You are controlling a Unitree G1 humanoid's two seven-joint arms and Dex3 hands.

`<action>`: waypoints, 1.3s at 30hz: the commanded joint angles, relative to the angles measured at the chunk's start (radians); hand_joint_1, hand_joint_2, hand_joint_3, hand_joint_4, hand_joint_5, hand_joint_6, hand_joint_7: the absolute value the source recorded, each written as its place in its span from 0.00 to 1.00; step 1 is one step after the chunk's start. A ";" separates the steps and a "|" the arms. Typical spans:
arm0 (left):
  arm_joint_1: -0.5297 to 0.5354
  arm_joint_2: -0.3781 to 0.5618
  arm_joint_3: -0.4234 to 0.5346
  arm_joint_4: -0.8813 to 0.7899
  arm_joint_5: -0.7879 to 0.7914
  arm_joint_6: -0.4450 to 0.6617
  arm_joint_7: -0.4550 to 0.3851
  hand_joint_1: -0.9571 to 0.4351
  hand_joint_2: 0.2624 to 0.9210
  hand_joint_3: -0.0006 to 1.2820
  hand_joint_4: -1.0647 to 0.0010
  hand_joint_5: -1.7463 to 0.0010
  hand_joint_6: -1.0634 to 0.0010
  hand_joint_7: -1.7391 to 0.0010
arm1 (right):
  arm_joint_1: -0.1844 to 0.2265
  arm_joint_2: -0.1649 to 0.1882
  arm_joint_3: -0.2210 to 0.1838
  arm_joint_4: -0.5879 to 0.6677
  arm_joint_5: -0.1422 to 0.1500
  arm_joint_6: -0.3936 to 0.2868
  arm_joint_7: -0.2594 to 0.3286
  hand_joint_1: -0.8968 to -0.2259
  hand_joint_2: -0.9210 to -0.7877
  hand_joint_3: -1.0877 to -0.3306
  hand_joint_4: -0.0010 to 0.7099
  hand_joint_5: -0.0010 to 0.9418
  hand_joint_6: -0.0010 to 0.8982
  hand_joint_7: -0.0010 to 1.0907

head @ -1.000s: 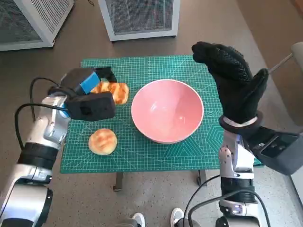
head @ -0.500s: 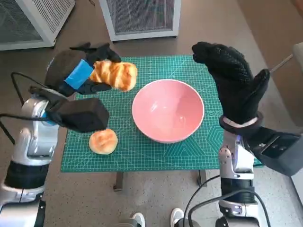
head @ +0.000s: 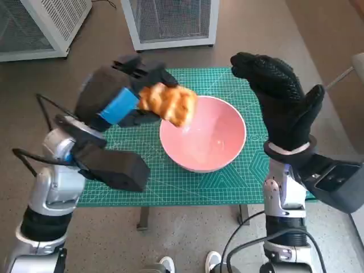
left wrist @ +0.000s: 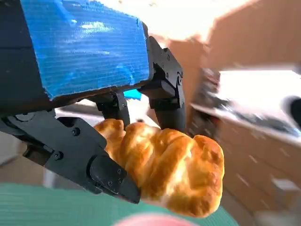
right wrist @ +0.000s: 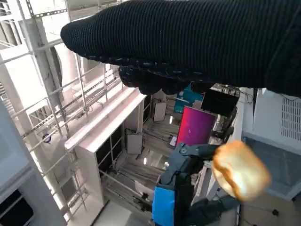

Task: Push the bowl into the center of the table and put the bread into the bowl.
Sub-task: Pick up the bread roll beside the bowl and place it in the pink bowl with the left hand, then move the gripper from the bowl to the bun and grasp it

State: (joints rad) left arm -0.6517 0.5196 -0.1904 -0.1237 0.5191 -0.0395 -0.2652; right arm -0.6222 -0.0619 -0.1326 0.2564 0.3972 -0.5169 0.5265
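A pink bowl (head: 203, 139) sits near the middle of the green cutting mat (head: 170, 179). My left hand (head: 116, 99) holds a golden twisted bread (head: 168, 102) in the air over the bowl's left rim. The left wrist view shows the black fingers (left wrist: 110, 172) clamped around that bread (left wrist: 174, 167). My right hand (head: 281, 99) is raised and open, fingers together, above the mat's right side, beside the bowl. The right wrist view shows the glove (right wrist: 197, 42), the left hand (right wrist: 176, 188) and the bread (right wrist: 240, 169). A second round bun seen earlier is hidden behind my left forearm.
Two white mesh-sided units (head: 170, 23) (head: 40, 25) stand on the floor beyond the table. A grey object (head: 357, 60) shows at the right edge. Shoes of a person (head: 213, 261) appear below the table's front edge.
My left hand lifted the twisted bread off the mat and carried it right, from the mat's left part to above the bowl's left rim. The right hand stayed still.
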 commanded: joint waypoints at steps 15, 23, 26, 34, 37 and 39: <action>-0.011 -0.084 -0.068 0.190 -0.025 -0.101 -0.029 0.60 0.93 0.14 0.56 0.55 0.59 0.37 | 0.037 -0.017 -0.007 -0.002 0.017 0.009 0.022 0.71 0.27 0.78 0.83 0.15 0.31 0.75; 0.002 -0.075 -0.085 0.187 0.035 -0.093 -0.022 0.60 0.88 0.02 0.60 0.95 0.62 0.84 | 0.046 -0.017 -0.006 -0.011 0.023 0.011 0.025 0.71 0.10 0.84 0.83 0.14 0.32 0.73; 0.006 -0.063 -0.085 0.179 0.068 -0.105 -0.004 0.54 0.86 0.01 0.66 0.99 0.64 0.89 | 0.048 -0.017 -0.005 -0.009 0.026 0.007 0.029 0.71 0.03 0.85 0.82 0.14 0.31 0.72; 0.025 -0.044 -0.059 0.149 0.073 -0.136 0.011 0.38 0.86 0.00 0.84 1.00 0.74 0.94 | 0.045 -0.017 -0.003 0.000 0.022 -0.005 0.028 0.72 0.00 0.84 0.82 0.13 0.30 0.72; 0.034 -0.037 -0.045 0.134 0.054 -0.149 0.006 0.35 0.87 0.00 0.86 1.00 0.76 0.95 | 0.044 -0.016 0.000 0.001 0.018 -0.009 0.027 0.72 0.00 0.84 0.82 0.13 0.30 0.72; 0.041 -0.031 -0.034 0.119 0.042 -0.156 0.001 0.34 0.87 0.00 0.87 1.00 0.77 0.95 | 0.043 -0.015 0.002 0.002 0.017 -0.011 0.027 0.72 0.00 0.83 0.82 0.13 0.30 0.73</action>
State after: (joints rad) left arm -0.6286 0.4730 -0.2468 0.0261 0.5826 -0.1765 -0.2651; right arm -0.5986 -0.0763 -0.1343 0.2469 0.4238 -0.5281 0.5475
